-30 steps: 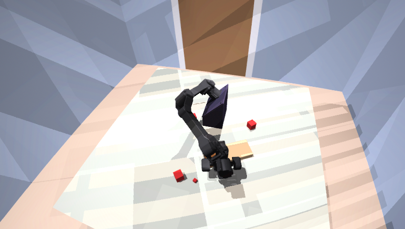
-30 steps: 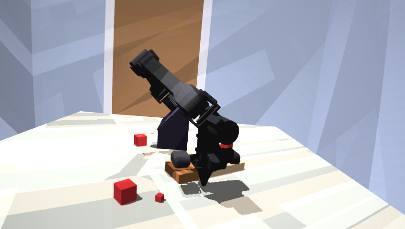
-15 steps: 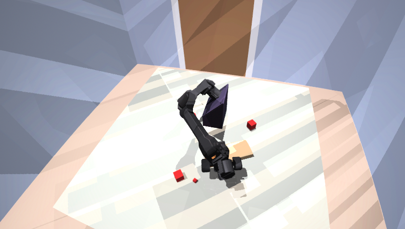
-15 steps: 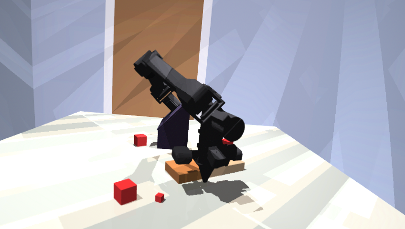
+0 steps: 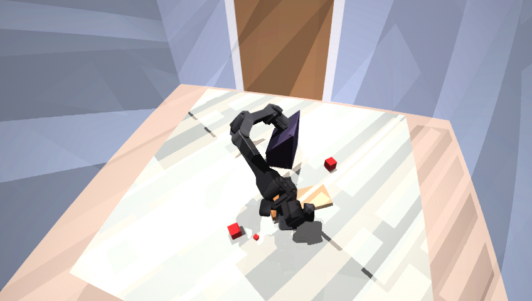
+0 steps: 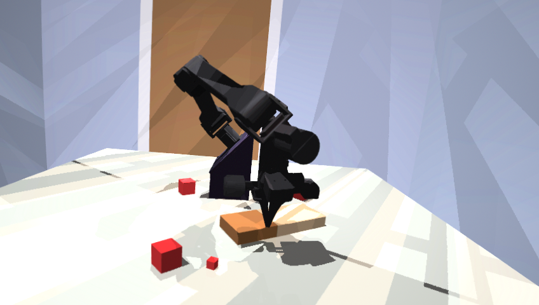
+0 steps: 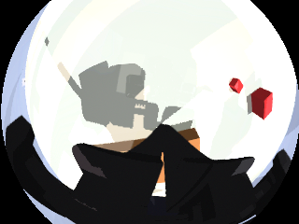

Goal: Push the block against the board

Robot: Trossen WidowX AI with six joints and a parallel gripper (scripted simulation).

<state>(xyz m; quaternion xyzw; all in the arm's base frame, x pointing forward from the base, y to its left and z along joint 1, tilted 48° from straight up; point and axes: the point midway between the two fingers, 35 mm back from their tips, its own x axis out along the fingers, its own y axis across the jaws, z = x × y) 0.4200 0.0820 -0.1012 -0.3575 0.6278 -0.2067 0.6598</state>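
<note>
The orange square block (image 5: 274, 215) (image 6: 239, 222) (image 7: 196, 143) and the pale tan board (image 5: 320, 199) (image 6: 306, 214) lie flat, side by side. In the exterior view their near long faces look almost in line; the gripper covers much of the join, so I cannot tell whether they touch fully. My gripper (image 6: 267, 225) (image 7: 163, 129) is shut with nothing between its fingers. It points down, its tips at the near edge of the block close to the join; contact is unclear. In the top view the arm hides the tips and much of the block.
A large red cube (image 5: 234, 231) (image 6: 166, 255) (image 7: 262, 104) and a tiny one (image 5: 256, 237) (image 6: 211, 262) (image 7: 236, 85) lie to the left. Another red cube (image 5: 330, 163) (image 6: 299, 196) lies behind the board. A red cube (image 6: 186, 186) also lies left of the dark wedge (image 5: 281, 154) (image 6: 234, 166).
</note>
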